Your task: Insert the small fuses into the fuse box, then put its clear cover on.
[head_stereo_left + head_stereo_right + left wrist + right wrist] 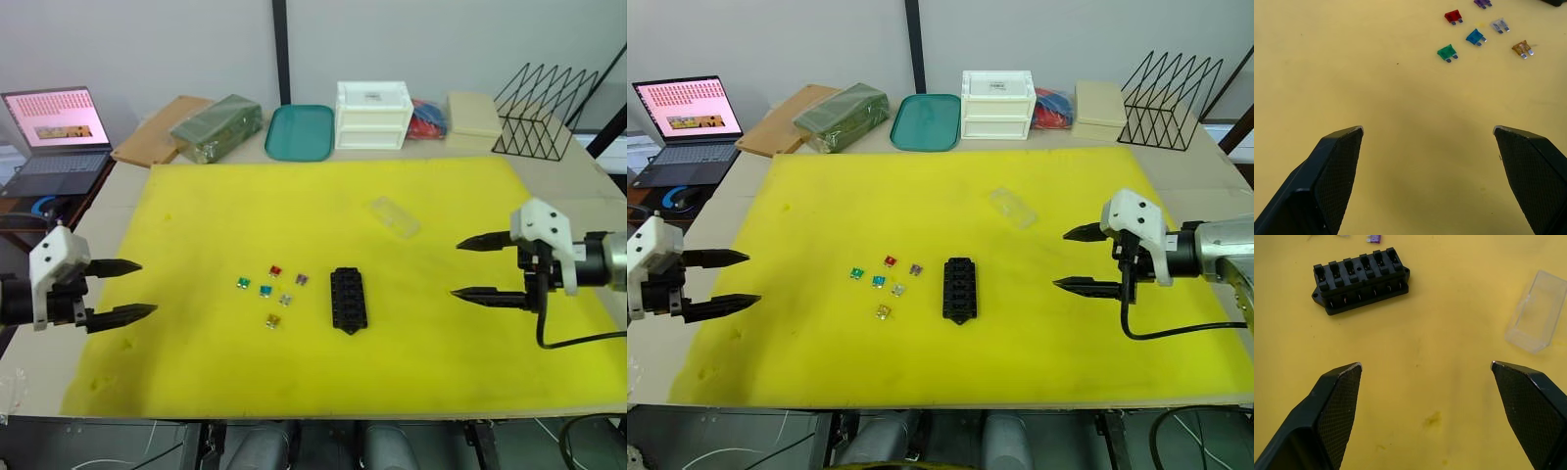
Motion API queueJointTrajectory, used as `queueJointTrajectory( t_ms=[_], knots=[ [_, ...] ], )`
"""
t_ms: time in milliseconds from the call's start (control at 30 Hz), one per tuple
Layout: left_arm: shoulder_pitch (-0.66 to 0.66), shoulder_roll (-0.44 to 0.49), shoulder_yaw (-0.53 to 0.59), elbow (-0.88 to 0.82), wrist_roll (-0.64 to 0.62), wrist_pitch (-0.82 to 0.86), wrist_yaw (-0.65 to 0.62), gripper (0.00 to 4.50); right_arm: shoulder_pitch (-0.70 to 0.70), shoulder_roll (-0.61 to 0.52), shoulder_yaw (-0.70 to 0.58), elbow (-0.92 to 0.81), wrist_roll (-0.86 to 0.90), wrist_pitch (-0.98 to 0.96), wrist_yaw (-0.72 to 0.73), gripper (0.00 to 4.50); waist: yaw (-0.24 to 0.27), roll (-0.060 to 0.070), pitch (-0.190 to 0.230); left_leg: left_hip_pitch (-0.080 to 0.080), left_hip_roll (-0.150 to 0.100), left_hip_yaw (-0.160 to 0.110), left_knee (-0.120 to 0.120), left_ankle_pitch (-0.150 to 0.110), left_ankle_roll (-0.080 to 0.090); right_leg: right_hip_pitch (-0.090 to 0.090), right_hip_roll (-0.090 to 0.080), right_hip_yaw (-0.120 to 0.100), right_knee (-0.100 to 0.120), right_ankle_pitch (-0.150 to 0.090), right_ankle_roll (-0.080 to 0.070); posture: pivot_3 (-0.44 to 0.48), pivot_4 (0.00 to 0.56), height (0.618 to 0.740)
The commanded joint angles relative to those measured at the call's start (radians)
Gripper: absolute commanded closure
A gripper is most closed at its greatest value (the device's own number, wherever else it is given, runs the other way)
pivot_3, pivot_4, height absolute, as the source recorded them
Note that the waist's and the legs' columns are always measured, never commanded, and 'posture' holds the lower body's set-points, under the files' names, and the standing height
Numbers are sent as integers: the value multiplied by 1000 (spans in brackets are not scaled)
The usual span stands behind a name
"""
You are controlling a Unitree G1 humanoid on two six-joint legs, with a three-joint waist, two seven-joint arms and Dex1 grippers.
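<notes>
On the yellow mat [196, 206] covering the desk, the fuse box [348, 300] lay near the centre with its slots empty. The six small fuses [273, 292] lay loose in a cluster just at its 9 o'clock. The clear cover [394, 216] rested apart at its 1 o'clock. The left hand [120, 290] and right hand [484, 267] hovered at opposite mat edges, both spread wide, holding nothing.

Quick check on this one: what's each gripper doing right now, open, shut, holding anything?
Left gripper: open, holding nothing, above the yellow mat.
Right gripper: open, holding nothing, above the mat.
</notes>
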Motion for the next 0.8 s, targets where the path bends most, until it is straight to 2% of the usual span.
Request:
queueJointTrajectory(
  t_ms=[33,533,800],
  knots=[
    [-21,20,5,3,1,-8,-1,0,-4,-16,-38,-27,9,-9,-2,22,0,0,0,0,0,0,0,0,0,0,0,0,0,0,0,0,150,740],
    [-47,26,-13,18,-16,19,-14,0,6,-5,-44,-56,31,11,-27,22,0,0,0,0,0,1,0,0,0,-1,0,1,0,0,0,0,150,740],
    [-98,17,-78,30,-40,101,-33,0,-2,30,-25,-129,67,45,-78,22,0,0,0,0,0,1,0,0,0,-1,0,1,0,0,0,0,150,740]
  ],
)
